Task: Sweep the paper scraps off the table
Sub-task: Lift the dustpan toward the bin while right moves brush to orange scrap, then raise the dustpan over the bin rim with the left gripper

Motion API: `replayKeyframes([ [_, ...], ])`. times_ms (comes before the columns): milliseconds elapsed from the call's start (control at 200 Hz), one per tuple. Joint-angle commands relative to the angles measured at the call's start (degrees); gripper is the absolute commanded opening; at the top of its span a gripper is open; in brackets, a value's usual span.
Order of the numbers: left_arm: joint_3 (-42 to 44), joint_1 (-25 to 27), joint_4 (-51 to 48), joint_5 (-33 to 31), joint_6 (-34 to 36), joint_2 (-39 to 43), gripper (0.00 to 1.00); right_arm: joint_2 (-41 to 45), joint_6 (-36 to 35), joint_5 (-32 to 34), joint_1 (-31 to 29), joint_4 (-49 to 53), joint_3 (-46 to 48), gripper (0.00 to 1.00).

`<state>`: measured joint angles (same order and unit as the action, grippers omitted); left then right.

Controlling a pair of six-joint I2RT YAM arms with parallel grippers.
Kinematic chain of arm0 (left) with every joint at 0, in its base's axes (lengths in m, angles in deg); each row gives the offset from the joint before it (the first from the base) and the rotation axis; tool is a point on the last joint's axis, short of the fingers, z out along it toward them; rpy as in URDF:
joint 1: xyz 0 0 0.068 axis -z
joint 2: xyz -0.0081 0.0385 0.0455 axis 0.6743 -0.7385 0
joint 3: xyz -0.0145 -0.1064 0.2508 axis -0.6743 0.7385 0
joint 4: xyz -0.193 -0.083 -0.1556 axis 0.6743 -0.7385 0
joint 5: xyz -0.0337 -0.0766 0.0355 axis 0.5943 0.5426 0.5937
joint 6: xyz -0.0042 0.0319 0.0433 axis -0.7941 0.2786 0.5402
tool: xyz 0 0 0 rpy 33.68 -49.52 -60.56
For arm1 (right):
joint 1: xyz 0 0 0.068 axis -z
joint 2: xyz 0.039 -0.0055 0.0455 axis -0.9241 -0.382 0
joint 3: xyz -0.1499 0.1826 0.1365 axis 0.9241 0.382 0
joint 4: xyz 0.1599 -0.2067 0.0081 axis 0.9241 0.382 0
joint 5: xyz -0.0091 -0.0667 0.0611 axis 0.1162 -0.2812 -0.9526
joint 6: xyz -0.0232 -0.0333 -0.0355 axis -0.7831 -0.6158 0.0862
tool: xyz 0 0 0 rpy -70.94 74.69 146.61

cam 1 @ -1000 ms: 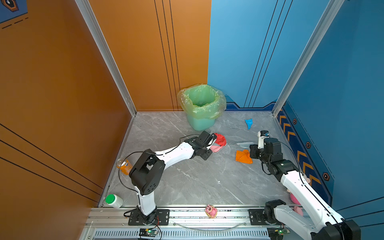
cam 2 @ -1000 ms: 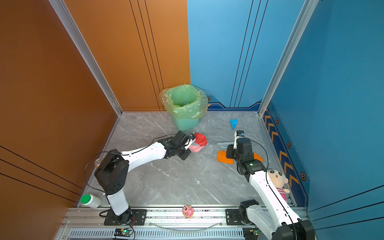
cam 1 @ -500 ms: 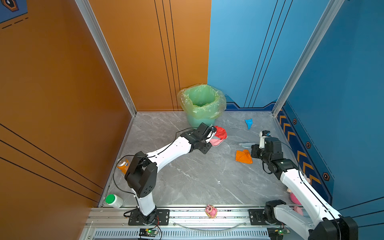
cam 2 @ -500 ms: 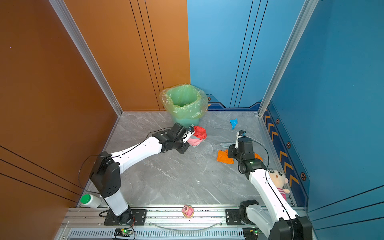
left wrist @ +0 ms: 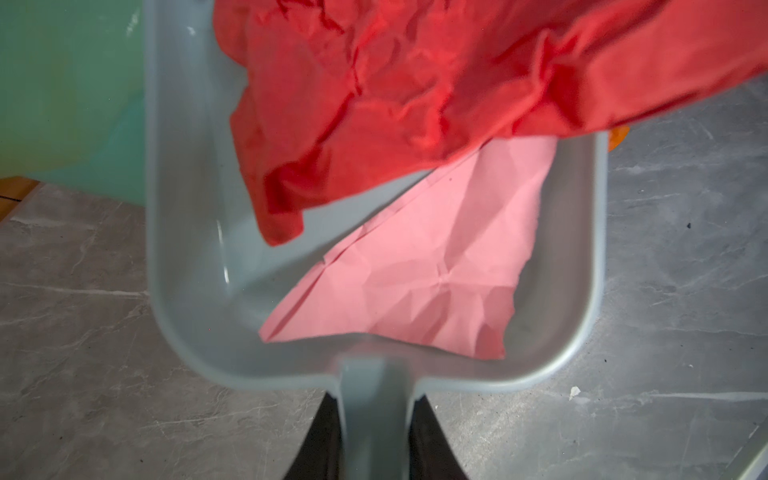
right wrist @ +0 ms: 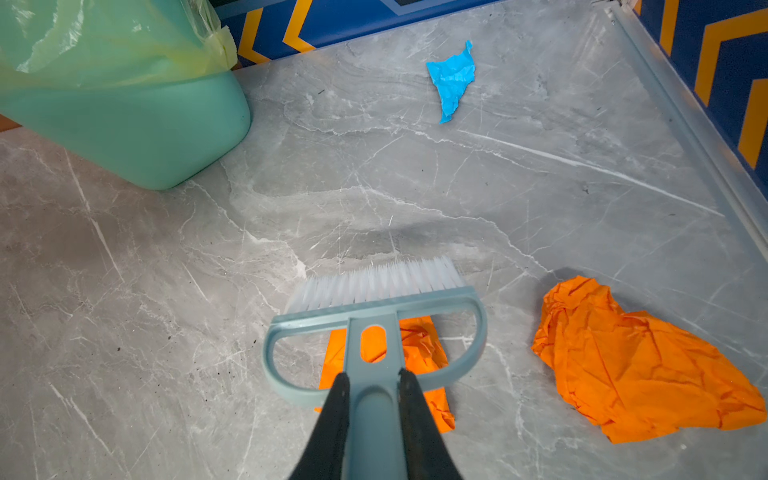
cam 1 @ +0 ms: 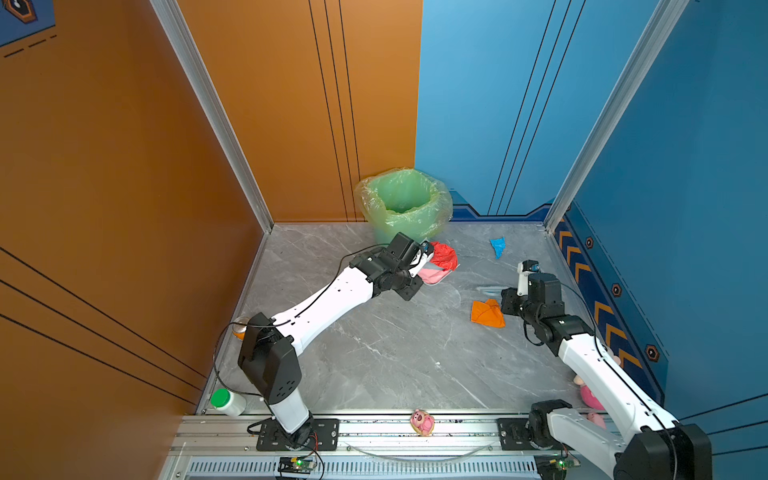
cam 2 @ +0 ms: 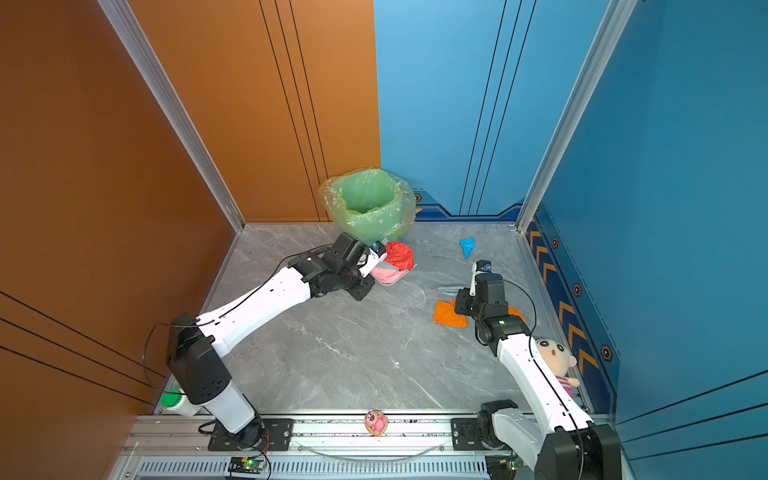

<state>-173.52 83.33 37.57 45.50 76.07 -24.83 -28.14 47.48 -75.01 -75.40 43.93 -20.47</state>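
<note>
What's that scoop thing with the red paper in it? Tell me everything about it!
It is a pale grey-blue dustpan, smooth like plastic, with a flat tray, raised walls, rounded back corners and a narrow handle. The left gripper is shut on that handle. Inside lie a crumpled red paper scrap, spilling past its edge, and a creased pink paper scrap. The pan is close beside the green bin, over the grey table; it is lifted clear of the table.
</note>
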Motion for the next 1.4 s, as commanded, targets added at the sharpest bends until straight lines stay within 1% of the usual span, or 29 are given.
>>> replayKeyframes([
  [0, -2.3, -0.1, -3.6, 0.9, 1.3, 0.8, 0.00, 0.1, 0.2, -0.7, 0.3, -1.4, -0.9, 0.00],
  [521, -10.4, -0.1, -7.9, -2.8, 3.1, 0.5, 0.00, 1.3, 1.0, -1.3, 0.3, -1.6, 0.5, 0.00],
  [856, -15.4, -1.7, -9.2, -8.1, 5.1, 0.7, 0.00, 0.6, 1.7, -2.0, 0.0, -2.3, 0.1, 0.00],
  [1237, -19.4, -3.5, -9.3, -8.3, 5.6, -1.2, 0.00, -0.9, 2.1, -2.0, -0.9, -3.5, -0.1, 0.00],
  [1397, -21.5, -5.4, -9.4, -8.9, 6.5, -2.5, 0.00, -1.7, 2.0, -2.1, -1.2, -3.9, -0.4, 0.00],
])
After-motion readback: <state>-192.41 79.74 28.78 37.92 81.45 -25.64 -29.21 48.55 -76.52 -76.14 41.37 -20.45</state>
